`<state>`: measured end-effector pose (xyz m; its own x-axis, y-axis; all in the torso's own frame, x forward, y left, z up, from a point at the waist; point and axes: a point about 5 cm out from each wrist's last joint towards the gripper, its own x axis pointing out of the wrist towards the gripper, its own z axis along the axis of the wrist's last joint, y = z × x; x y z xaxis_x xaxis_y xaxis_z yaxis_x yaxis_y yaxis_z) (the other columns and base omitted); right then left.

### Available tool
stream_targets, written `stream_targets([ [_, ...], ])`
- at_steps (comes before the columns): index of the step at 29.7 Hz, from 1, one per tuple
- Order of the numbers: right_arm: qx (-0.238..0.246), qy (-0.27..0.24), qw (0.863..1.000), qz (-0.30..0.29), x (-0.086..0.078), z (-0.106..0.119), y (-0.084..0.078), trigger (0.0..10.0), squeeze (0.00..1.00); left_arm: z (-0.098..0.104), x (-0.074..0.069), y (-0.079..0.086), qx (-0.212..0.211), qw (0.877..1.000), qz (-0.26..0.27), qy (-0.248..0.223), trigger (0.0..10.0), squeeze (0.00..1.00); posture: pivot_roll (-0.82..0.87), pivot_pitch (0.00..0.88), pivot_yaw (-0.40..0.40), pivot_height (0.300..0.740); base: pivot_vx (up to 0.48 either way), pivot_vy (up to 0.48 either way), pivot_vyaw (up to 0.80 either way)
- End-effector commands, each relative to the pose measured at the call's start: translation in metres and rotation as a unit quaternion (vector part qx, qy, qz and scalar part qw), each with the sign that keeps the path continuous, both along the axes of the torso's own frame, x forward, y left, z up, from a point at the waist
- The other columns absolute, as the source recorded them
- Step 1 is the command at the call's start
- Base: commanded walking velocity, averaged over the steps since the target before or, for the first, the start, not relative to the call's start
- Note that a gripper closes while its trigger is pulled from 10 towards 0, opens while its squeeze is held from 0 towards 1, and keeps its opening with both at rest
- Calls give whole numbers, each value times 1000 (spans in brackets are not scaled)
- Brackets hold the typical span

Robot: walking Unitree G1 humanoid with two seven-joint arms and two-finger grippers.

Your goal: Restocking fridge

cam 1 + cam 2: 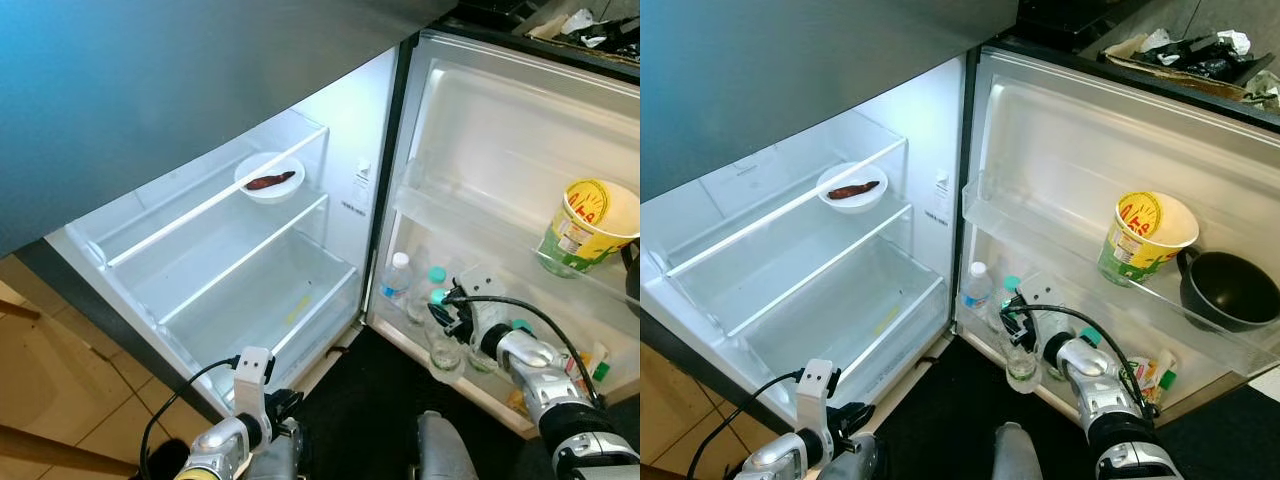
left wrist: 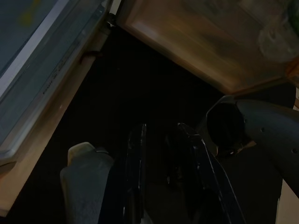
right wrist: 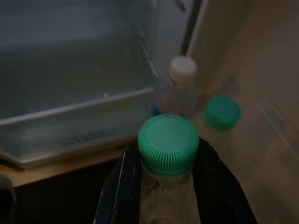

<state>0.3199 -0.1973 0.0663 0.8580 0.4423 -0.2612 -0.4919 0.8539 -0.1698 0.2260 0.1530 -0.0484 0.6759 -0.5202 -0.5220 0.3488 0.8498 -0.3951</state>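
Note:
The fridge stands open, its door (image 1: 500,130) swung to the right. My right gripper (image 1: 447,312) reaches into the lower door shelf (image 1: 1070,395) and is shut on a clear bottle with a green cap (image 3: 168,143); its glass body (image 1: 1021,368) hangs below the fingers. Beside it stand a white-capped bottle (image 1: 397,277) and another green-capped bottle (image 3: 222,112). My left gripper (image 2: 161,129) hangs idle low in front of the fridge over dark floor, with a narrow gap between its fingers and nothing in it.
A white plate (image 1: 270,178) with a brown item sits on the lower glass shelf. A yellow noodle cup (image 1: 585,225) and a black pot (image 1: 1230,290) stand in the middle door shelf. The clear crisper drawer (image 1: 270,305) is at the bottom.

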Motion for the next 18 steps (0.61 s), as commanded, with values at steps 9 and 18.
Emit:
stream_targets([
  [9,50,-33,996,68,-7,20,-2,10000,0,4,2,-7,-28,999,-12,-20,10000,0,-68,110,-6,626,0,0,0],
  [18,21,15,993,119,-24,20,-21,10000,0,31,22,-17,-66,985,-107,-115,10000,0,-74,116,-11,626,0,0,0],
])
